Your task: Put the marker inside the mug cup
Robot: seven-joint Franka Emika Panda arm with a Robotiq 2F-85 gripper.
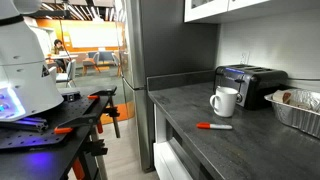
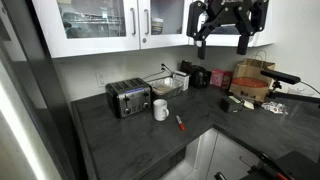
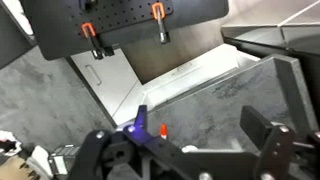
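A white mug [image 1: 224, 101] stands upright on the dark counter [image 1: 200, 145], in front of a toaster. A red-capped marker [image 1: 214, 126] lies flat on the counter just in front of the mug, apart from it. Both also show in an exterior view, the mug [image 2: 161, 109] and the marker [image 2: 181, 123]. My gripper [image 2: 223, 40] hangs high above the counter, in front of the upper cabinets, open and empty. In the wrist view the open fingers [image 3: 185, 150] frame the counter far below, where the marker's red tip [image 3: 163, 130] shows beside a small white patch of the mug [image 3: 190, 148].
A black and silver toaster [image 2: 128, 97] stands behind the mug. A foil tray [image 1: 300, 108] sits to one side of the toaster. Boxes and clutter [image 2: 250, 82] fill the far counter end. White upper cabinets [image 2: 100, 25] hang above. A workbench with orange clamps [image 1: 70, 125] stands beside the counter.
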